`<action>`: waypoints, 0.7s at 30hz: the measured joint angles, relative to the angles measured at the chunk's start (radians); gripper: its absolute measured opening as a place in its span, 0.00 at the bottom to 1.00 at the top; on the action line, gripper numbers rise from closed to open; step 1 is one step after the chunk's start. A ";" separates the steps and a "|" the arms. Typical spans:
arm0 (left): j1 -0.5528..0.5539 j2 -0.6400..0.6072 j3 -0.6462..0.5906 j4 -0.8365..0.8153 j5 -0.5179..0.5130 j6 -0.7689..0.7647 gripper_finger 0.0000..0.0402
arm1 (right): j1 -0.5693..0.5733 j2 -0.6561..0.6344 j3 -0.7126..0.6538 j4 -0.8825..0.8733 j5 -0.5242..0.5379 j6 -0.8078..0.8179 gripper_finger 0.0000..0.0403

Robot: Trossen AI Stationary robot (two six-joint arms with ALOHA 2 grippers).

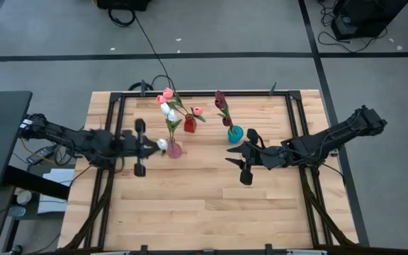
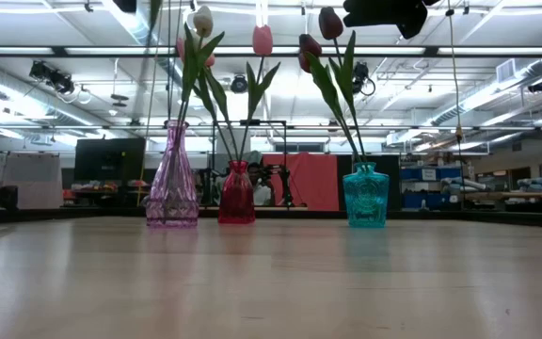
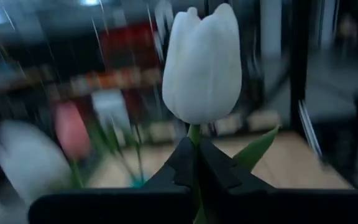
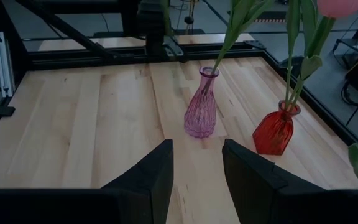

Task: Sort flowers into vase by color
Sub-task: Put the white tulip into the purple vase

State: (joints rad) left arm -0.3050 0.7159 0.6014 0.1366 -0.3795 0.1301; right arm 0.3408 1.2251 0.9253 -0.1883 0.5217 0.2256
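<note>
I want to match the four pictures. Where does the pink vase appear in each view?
High view: pink vase left of centre, beside the left gripper.
Low view: leftmost vase.
Left wrist view: not in it; only a white tulip held.
Right wrist view: centre.
Shared landmark: the red vase next to it.

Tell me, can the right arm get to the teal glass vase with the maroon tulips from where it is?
Probably yes. The right gripper hangs open just beside the teal glass vase, nothing between them; only the maroon tulips lean nearby.
</note>
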 joint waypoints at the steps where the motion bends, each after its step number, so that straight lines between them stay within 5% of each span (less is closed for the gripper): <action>1: 0.000 -0.007 0.000 0.065 -0.003 0.041 0.03 | 0.000 0.000 0.000 0.000 0.000 0.000 0.37; 5: 0.005 -0.056 0.006 0.206 -0.023 0.077 0.03 | 0.000 0.000 0.000 -0.007 0.000 0.000 0.37; 21: 0.012 -0.132 0.066 0.117 -0.130 0.128 0.04 | 0.000 0.000 0.000 -0.008 0.000 -0.008 0.37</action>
State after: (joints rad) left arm -0.2926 0.5839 0.6678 0.2537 -0.5099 0.2584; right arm 0.3408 1.2251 0.9253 -0.1959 0.5217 0.2176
